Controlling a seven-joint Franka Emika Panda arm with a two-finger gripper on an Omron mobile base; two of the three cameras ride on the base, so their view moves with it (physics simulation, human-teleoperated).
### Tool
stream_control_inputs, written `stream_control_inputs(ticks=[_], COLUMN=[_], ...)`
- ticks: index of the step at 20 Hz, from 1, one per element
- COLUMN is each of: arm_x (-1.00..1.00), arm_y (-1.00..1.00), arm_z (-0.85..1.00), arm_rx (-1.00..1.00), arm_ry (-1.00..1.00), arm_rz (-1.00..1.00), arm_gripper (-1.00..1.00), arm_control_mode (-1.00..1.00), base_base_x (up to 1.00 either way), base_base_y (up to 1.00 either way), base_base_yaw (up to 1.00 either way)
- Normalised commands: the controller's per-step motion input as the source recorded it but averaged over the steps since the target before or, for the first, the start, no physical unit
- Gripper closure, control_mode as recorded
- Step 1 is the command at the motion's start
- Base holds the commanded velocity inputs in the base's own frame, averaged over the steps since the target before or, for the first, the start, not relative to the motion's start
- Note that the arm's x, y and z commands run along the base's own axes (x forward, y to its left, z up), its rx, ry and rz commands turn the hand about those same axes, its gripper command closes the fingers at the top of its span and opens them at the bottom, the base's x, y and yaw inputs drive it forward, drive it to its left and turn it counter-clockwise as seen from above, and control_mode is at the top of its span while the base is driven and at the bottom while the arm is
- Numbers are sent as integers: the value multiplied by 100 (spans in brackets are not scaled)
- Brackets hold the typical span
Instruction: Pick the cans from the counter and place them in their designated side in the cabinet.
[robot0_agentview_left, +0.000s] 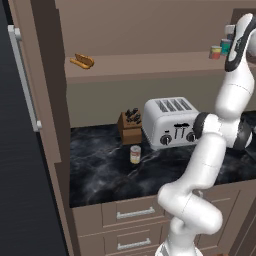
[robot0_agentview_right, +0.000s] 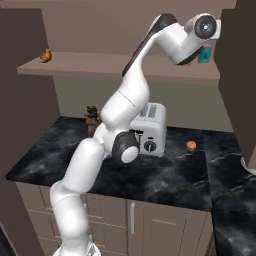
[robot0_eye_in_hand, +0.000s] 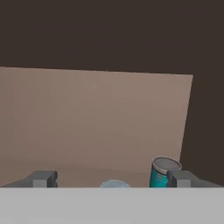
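Note:
The cream-yellow can (robot0_agentview_left: 135, 154) with a red label band stands upright on the black counter (robot0_agentview_left: 100, 170), in front of the knife block. The shorter red-orange can (robot0_agentview_left: 215, 52) stands at the right end of the cabinet shelf (robot0_agentview_left: 150, 62), next to a teal can (robot0_agentview_left: 226, 46). My arm reaches up to that end of the shelf. In the hand view my gripper (robot0_eye_in_hand: 113, 179) is open, its fingertips (robot0_eye_in_hand: 43, 178) far apart. The pale top of the short can (robot0_eye_in_hand: 114, 183) shows low between them, touching neither. The teal can (robot0_eye_in_hand: 161, 173) stands by the right fingertip.
A silver toaster (robot0_agentview_left: 170, 121) and a wooden knife block (robot0_agentview_left: 130, 127) stand at the back of the counter. A small orange item (robot0_agentview_right: 191, 145) lies on the counter to the toaster's right. A pastry (robot0_agentview_left: 82, 61) lies at the shelf's left end. Drawers (robot0_agentview_left: 135, 213) run below.

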Motion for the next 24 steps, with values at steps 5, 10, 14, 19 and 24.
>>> stream_control_inputs(ticks=[5, 10, 14, 19, 24], arm_x=[-76, -80, -84, -86, -90], arm_y=[52, 68, 69, 69, 71], arm_z=[-13, -27, -32, -31, -40], arm_rx=[-4, -6, -6, -6, -7], arm_ry=[-13, -9, -9, -8, -8], arm_rz=[5, 4, 3, 3, 2], arm_gripper=[-100, -100, -100, -100, -100], arm_control_mode=[-100, -100, -100, -100, -100], base_base_x=[0, 0, 0, 0, 0], base_base_y=[0, 0, 0, 0, 0], base_base_yaw=[0, 0, 0, 0, 0])
